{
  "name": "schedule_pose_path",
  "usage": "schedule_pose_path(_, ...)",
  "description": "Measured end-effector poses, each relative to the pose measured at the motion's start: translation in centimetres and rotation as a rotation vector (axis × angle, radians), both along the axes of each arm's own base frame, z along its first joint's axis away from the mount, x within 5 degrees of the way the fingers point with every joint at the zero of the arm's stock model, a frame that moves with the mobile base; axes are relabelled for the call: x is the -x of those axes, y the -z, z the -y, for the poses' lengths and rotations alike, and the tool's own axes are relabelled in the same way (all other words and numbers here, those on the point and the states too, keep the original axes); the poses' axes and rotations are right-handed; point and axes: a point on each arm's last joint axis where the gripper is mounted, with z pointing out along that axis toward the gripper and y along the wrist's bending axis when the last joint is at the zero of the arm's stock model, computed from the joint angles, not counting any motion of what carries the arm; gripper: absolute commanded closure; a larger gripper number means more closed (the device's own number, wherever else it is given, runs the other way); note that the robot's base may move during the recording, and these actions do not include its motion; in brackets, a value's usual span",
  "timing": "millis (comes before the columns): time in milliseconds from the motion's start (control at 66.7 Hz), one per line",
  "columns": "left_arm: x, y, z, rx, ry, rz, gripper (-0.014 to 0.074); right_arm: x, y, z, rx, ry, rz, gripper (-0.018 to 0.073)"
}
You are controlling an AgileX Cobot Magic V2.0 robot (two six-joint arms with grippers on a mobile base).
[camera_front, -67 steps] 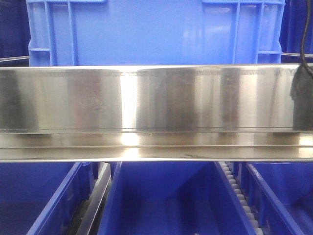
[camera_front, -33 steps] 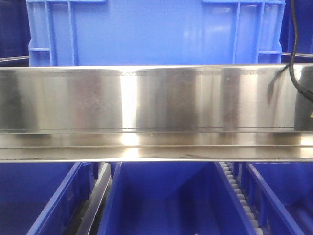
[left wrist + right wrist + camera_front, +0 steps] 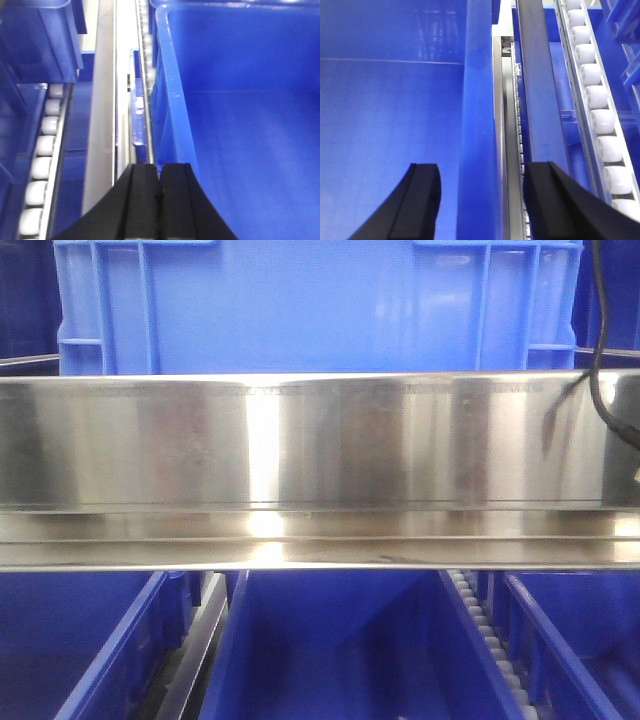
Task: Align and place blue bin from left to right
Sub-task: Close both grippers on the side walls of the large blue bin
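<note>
Front view: the blue bin (image 3: 300, 310) sits behind the steel rail (image 3: 300, 440). Left wrist: left jaws pressed together, bin wall (image 3: 172, 110) just right of them, probably for pushing. Right wrist: right jaws spread astride its rim (image 3: 479, 100), seemingly poised to pinch and align it.

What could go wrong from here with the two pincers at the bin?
The right pincer is open astride the bin wall, its outer finger by the rail; it may scrape there. The left pincer is shut beside the other wall, gripping nothing, so a one-sided pull might skew the bin.
</note>
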Motion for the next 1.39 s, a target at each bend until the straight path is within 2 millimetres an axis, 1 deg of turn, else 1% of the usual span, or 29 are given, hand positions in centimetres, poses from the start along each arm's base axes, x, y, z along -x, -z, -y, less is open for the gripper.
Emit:
schedule_pose_path(75, 0.1, -0.1, 1.2, -0.029, 0.003, 0.031, 0.0449, 0.0, 0.0, 0.0, -0.001, 0.000, 0.002, 0.0284)
schedule_pose_path(120, 0.0, 0.0, 1.6, -0.048, -0.009, 0.048, 0.0414, 0.0, 0.0, 0.0, -0.001, 0.000, 0.002, 0.0284)
schedule_pose_path(165, 0.0, 0.0, 2.0, -0.065, -0.024, 0.064, 0.0399, 0.0, 0.0, 0.0, -0.001, 0.000, 0.002, 0.0284)
schedule_pose_path(210, -0.2, 0.1, 2.4, -0.084, -0.040, 0.073, 0.0400, 0.0, 0.0, 0.0, -0.001, 0.000, 0.002, 0.0284)
schedule_pose_path(360, -0.9, 1.0, 2.5, -0.104, -0.070, 0.070, 0.0405, 0.0, 0.0, 0.0, -0.001, 0.000, 0.002, 0.0284)
schedule_pose_path(584, -2.3, 2.7, 2.3, -0.065, -0.087, 0.023, 0.0405, 0.0, 0.0, 0.0, -0.001, 0.000, 0.002, 0.0284)
schedule_pose_path(749, -3.1, 3.9, 2.6, -0.054, -0.084, -0.006, 0.0405, 0.0, 0.0, 0.0, -0.002, 0.001, 0.001, 0.0284)
schedule_pose_path(1034, -3.3, 4.0, 2.7, -0.045, -0.077, 0.002, 0.0400, 0.0, 0.0, 0.0, -0.002, 0.001, 0.001, 0.0284)
schedule_pose_path(1244, -3.3, 4.0, 2.7, -0.045, -0.076, 0.002, 0.0324, 0.0, 0.0, 0.0, -0.003, 0.001, 0.003, 0.0284)
schedule_pose_path(1319, -3.3, 4.0, 2.7, -0.045, -0.076, 0.002, 0.0325, 0.0, 0.0, 0.0, -0.003, 0.001, 0.003, 0.0284)
schedule_pose_path(1394, -3.2, 4.0, 2.9, -0.045, -0.072, 0.003, 0.0345, 0.0, 0.0, 0.0, -0.003, 0.001, 0.003, 0.0284)
